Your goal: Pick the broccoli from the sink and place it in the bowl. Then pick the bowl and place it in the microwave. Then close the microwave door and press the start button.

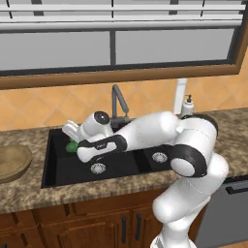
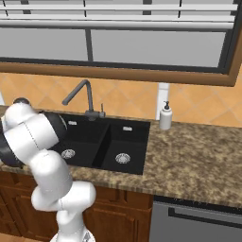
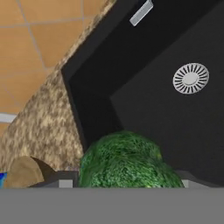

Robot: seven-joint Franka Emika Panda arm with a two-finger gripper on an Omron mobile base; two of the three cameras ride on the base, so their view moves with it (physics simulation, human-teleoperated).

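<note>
step one in hand: getting the broccoli (image 3: 127, 162) out of the sink (image 1: 63, 169). in the left base view the arm reaches down into the larger basin at the sink's left end, and the end effector (image 1: 72, 138) sits low by the basin's left wall, with a sliver of green just under it. in the hand view the broccoli sits right at the bottom, between where the finger tips come up, near the corner of the basin, with the drain (image 3: 190, 78) well apart on the basin floor. end effector reads wide; the jaws stand either side of the broccoli with the pads touching it, so i'd call it gripped. the bowl (image 1: 12, 162) sits on the desk at its left edge, just left of the sink, nothing in it that i can see. next move, as i judge it: keep hold of the broccoli, lift straight up to clear the sink rim, carry left over the desk and release above the bowl. risk: lumpy shape could slip on lifting.
</note>
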